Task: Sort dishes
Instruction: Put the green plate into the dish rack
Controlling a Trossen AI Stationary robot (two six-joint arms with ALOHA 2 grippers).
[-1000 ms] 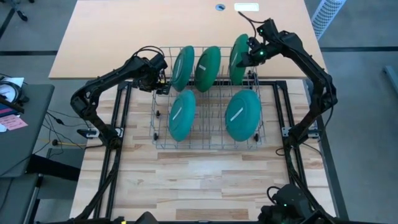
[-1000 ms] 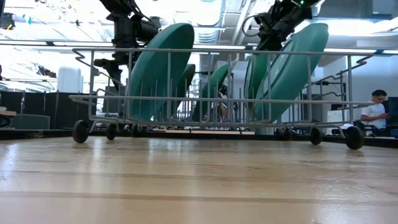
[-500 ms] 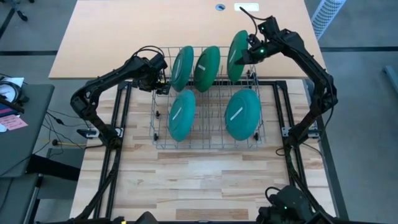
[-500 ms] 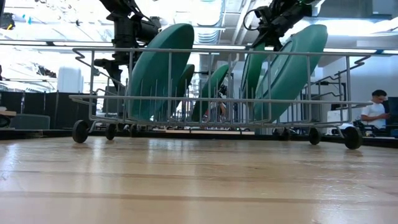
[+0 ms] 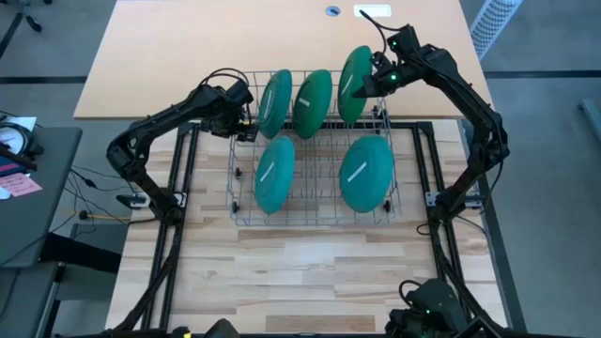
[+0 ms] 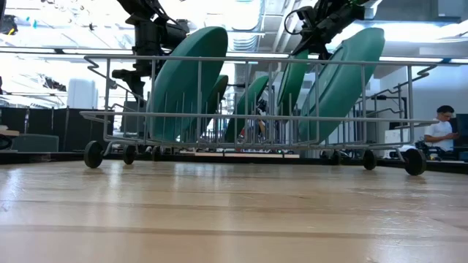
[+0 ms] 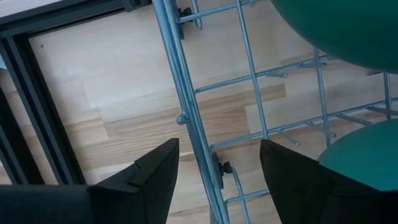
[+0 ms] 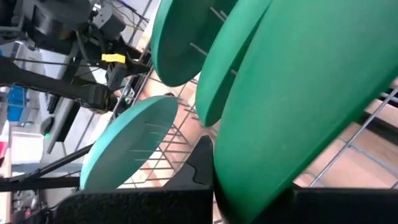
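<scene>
A wire rack [image 5: 310, 218] holds several plates on edge. The back row has a teal plate [image 5: 275, 101], a dark green plate [image 5: 313, 101] and a second dark green plate [image 5: 349, 80]. My right gripper [image 5: 376, 83] is shut on this last one, at the rack's far right corner. Two teal plates [image 5: 274, 174] [image 5: 366, 174] lean in the front row. My left gripper [image 7: 217, 171] is open at the rack's far left corner; its fingers stand on either side of the rack's top rail [image 7: 186, 118] without touching it. My right gripper pinches the right-hand rim [image 8: 227, 186] of the dark green plate between its two fingers. It comes from the table's right, slanting down. The plate stands on edge, tilted, with its lower part [image 6: 291, 109] still down among the rack's wires.
A light tabletop [image 5: 188, 47] lies beyond the rack and bare wooden boards [image 5: 300, 272] lie in front of it. Dark frame rails [image 5: 183, 188] run along both sides. A person [image 6: 442, 131] sits far off in the room at the right.
My right gripper has risen slightly and tipped, still shut on the dark green plate. The plate's top has shifted a little toward the table's far left, so it leans more. The other plates have stayed where they were.
</scene>
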